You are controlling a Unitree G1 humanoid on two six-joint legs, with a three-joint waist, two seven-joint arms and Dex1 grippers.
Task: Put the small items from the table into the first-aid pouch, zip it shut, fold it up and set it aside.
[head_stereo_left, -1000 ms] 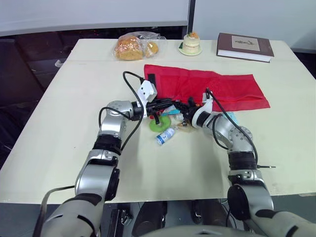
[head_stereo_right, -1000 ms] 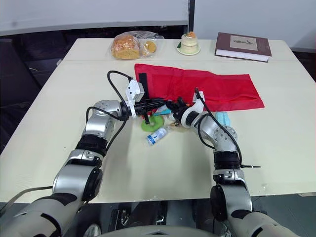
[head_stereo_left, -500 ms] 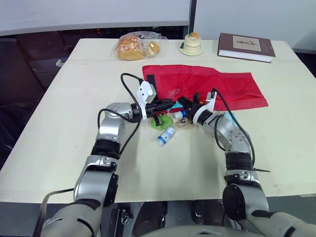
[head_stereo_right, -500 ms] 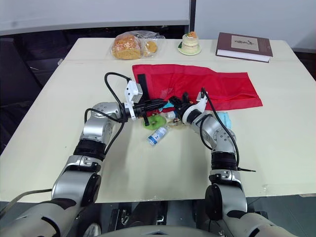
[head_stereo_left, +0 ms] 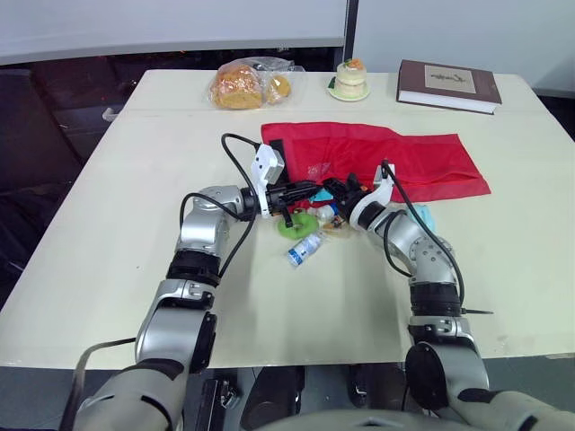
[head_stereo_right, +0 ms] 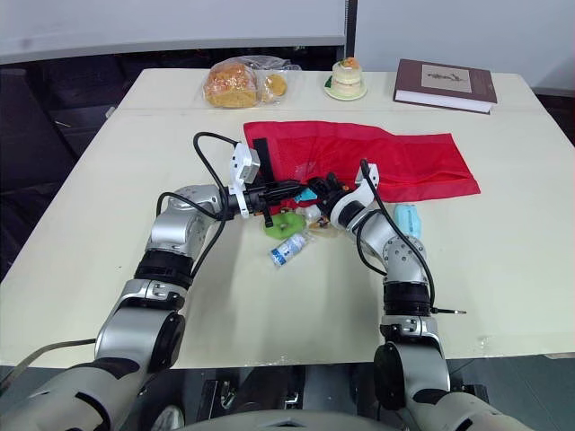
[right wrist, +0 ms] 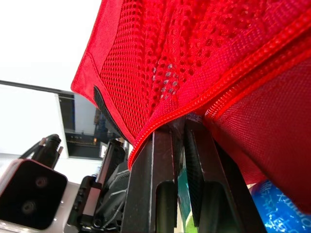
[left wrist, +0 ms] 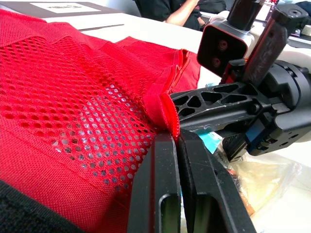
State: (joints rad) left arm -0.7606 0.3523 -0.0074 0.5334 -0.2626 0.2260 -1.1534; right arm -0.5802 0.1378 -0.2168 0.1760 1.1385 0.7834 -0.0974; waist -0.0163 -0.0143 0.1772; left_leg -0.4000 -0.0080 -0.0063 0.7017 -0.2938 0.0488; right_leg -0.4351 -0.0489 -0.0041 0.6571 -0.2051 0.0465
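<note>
The red mesh first-aid pouch [head_stereo_left: 386, 158] lies spread flat across the middle of the table. My left gripper [head_stereo_left: 311, 189] is shut on the pouch's near edge [left wrist: 165, 114], pinching the red mesh hem. Tip to tip with it, my right gripper [head_stereo_left: 331, 188] is shut on the zipper edge [right wrist: 194, 104] of the pouch. Just below the grippers lie small items: a green round piece [head_stereo_left: 294, 225], a small bottle with a blue label [head_stereo_left: 304, 247], a clear packet [head_stereo_left: 337, 224] and a light-blue packet [head_stereo_left: 422, 215].
At the table's far edge stand a bag of bread [head_stereo_left: 244, 85], a small cake on a plate [head_stereo_left: 349, 79] and a dark book [head_stereo_left: 447, 85]. A person's arm [left wrist: 181, 13] shows beyond the table in the left wrist view.
My right gripper has stayed at the pouch's near edge, meeting the left gripper's tips. The left gripper has hardly moved.
</note>
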